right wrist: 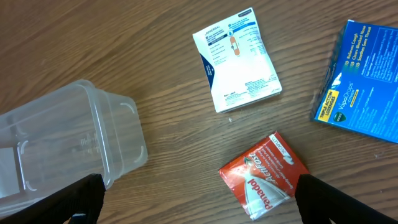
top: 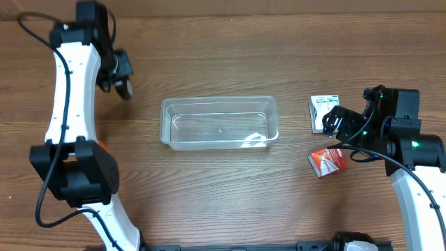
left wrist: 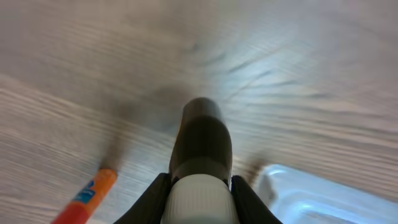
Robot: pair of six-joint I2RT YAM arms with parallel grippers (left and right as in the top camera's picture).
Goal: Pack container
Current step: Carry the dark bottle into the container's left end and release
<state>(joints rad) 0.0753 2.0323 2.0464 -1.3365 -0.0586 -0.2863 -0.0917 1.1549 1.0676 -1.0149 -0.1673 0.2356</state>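
Container sits mid-desk, with nothing in it. My left claw pinches a dark bottle at its white end, off the container's left corner. My right claw is spread wide past the right end, above a red packet and a white box.

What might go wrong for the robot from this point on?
1. The left gripper pinches a dark bottle by its white end only, away from the tub. The bottle might slip out on the way there.
2. The right gripper is open above a white box and a red packet. Both lie flat and near each other, so grabbing one may nudge the other.
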